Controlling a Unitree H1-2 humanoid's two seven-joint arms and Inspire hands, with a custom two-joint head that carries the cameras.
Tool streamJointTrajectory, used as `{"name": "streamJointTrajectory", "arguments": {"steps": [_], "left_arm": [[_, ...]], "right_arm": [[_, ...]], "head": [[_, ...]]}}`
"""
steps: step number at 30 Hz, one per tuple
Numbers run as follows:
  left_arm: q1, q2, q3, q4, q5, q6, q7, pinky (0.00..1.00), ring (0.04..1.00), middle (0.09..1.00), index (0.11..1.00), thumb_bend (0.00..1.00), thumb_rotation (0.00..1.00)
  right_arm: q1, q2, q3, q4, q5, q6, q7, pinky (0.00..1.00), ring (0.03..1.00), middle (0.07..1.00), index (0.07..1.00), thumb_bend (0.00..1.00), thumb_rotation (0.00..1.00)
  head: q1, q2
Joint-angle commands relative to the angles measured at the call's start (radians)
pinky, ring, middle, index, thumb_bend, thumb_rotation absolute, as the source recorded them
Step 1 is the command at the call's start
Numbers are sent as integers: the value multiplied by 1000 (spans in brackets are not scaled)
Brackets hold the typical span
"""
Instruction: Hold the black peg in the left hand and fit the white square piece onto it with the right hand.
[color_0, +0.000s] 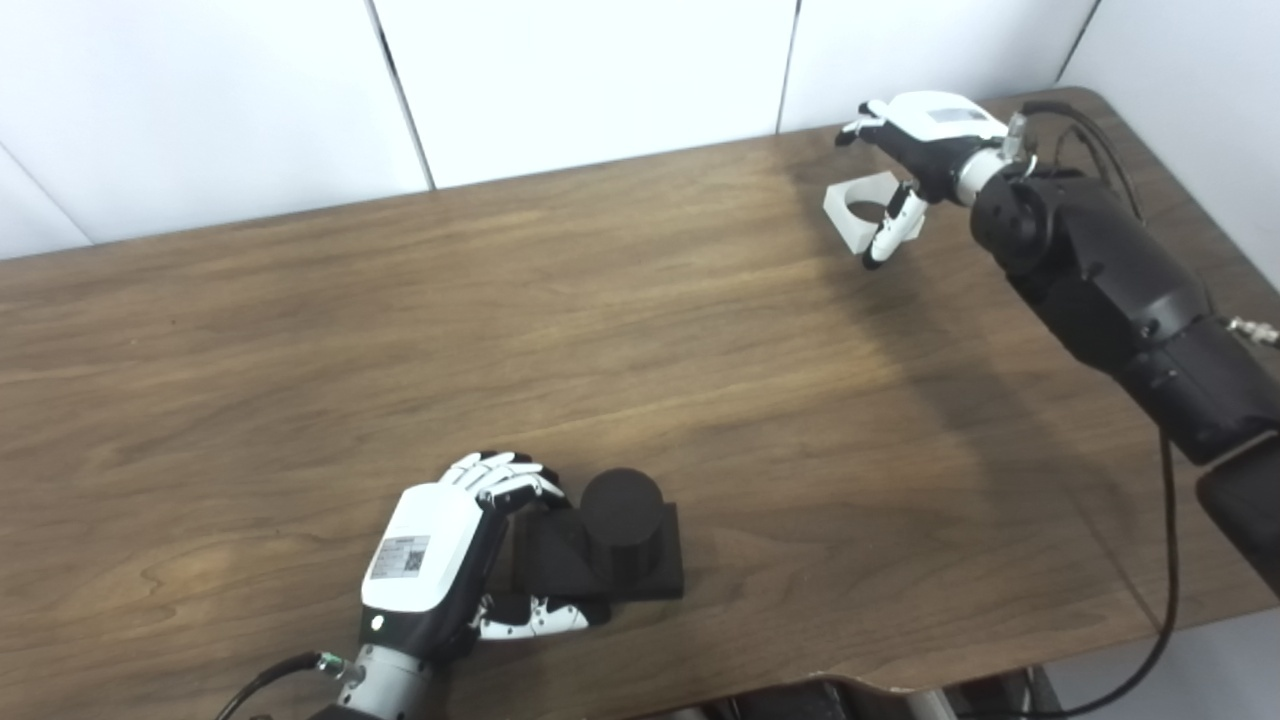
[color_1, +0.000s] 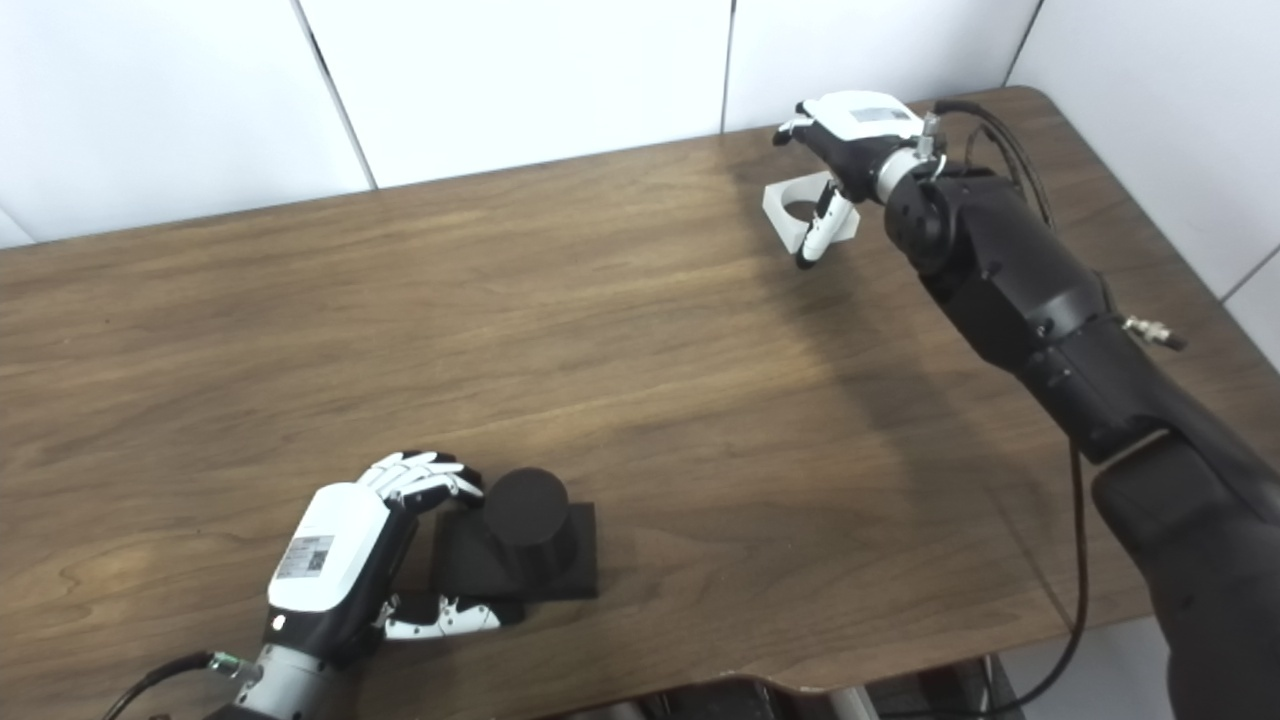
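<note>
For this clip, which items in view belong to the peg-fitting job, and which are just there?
Job items:
- black peg, on its square base, left hand closed around the base's edge
- white square piece, on the table's far side, right hand over it

Just there:
- wooden table
- black cable along the right arm

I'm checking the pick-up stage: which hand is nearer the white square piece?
Right. The right hand is at the white square piece at the table's far right, fingers open over it. The left hand is far off at the near edge, by the black peg.

2 head views, side by side, looking down, sharing whole table (color_0: 700, 330)
</note>
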Motion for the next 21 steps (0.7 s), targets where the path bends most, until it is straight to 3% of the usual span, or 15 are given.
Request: {"name": "streamJointTrajectory", "arguments": {"steps": [1, 8, 21], "left_arm": [[13, 8, -11, -10, 16, 11, -36, 875, 811, 747, 489, 506, 55], [13, 8, -10, -5, 18, 11, -30, 872, 809, 748, 489, 506, 56], [23, 16, -4, -4, 4, 5, -28, 874, 812, 753, 489, 506, 55]], "right_arm": [[-67, -40, -7, -3, -20, -19, 14, 1000, 1000, 989, 867, 950, 133], [-85, -31, 2, 34, -38, -18, 52, 1000, 1000, 977, 859, 953, 127], [-109, -5, 16, 124, -73, -32, 11, 1000, 1000, 957, 842, 861, 169]], "head": [[1, 1], [8, -12], [-13, -32]]}}
